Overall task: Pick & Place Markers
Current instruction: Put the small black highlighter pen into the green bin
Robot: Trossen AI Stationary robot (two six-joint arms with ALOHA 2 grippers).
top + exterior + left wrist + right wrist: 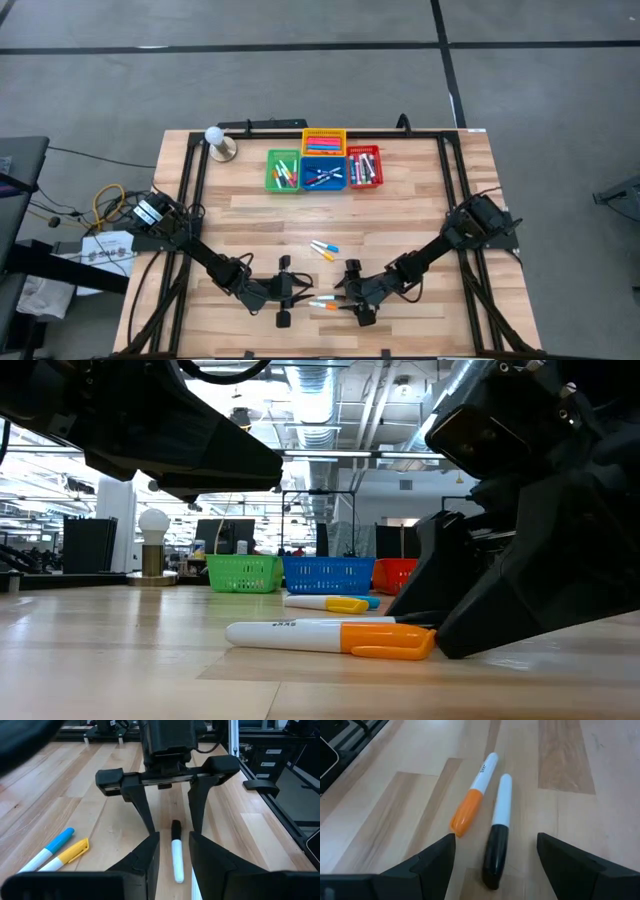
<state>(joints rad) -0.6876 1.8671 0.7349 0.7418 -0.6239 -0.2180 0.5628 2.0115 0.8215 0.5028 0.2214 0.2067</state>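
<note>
Glossy plastic markers (475, 795) on a smooth, pale wooden table (560, 760); matt black hands.

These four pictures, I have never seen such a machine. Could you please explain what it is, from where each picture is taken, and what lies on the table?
It is a robot with two dark arms at a wooden table, each ending in a two-finger gripper. One picture looks straight down from above, one looks level across the table top, and the other two come from cameras on the wrists.

From above, the left gripper and the right gripper face each other near the table's front edge. Neither holds anything. The right gripper is open over a black-capped marker, with an orange-capped marker beside it. Farther back lie a blue-capped marker and a yellow-capped marker.

At the back stand four small baskets with more markers inside: green, yellow, blue and red. A lamp stands beside them.
</note>
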